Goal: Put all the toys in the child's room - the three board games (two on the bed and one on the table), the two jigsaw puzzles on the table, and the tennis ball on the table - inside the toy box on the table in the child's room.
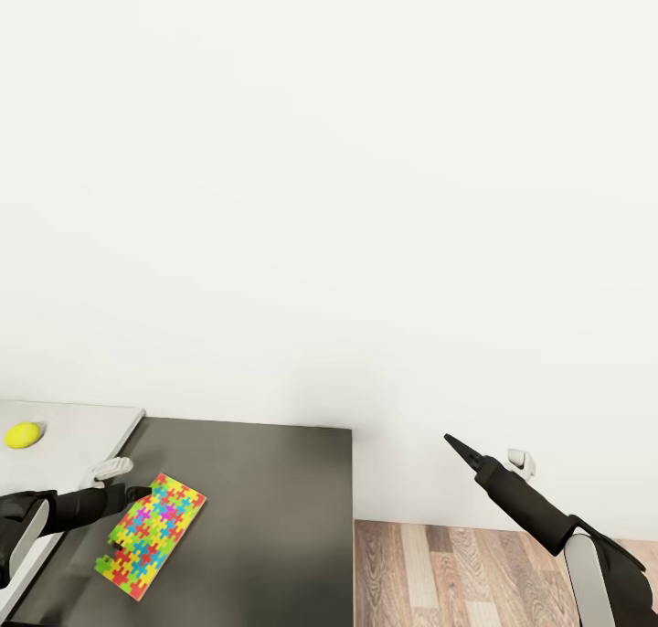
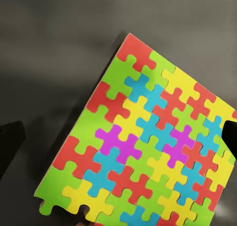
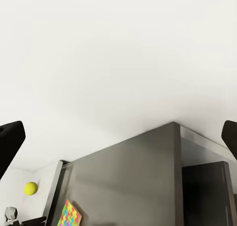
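One jigsaw puzzle [image 1: 155, 536], a rectangle of bright interlocking pieces, lies on the dark grey section of the table [image 1: 265, 517]. My left gripper [image 1: 137, 494] hovers at the puzzle's far-left edge and is open. In the left wrist view the puzzle [image 2: 148, 152] lies between the spread fingers, and one fingertip [image 2: 229, 134] overlaps its edge. The yellow tennis ball [image 1: 23, 435] rests on the pale grey desk top [image 1: 82, 426] at far left. My right gripper [image 1: 452, 441] is open in mid-air, right of the table. Its wrist view shows the ball [image 3: 30, 188] and puzzle [image 3: 70, 213] far off.
A plain white wall [image 1: 329, 197] stands right behind the table. The dark section's right edge ends near the middle of the head view, with wood-plank floor [image 1: 439, 572] beyond it under my right arm.
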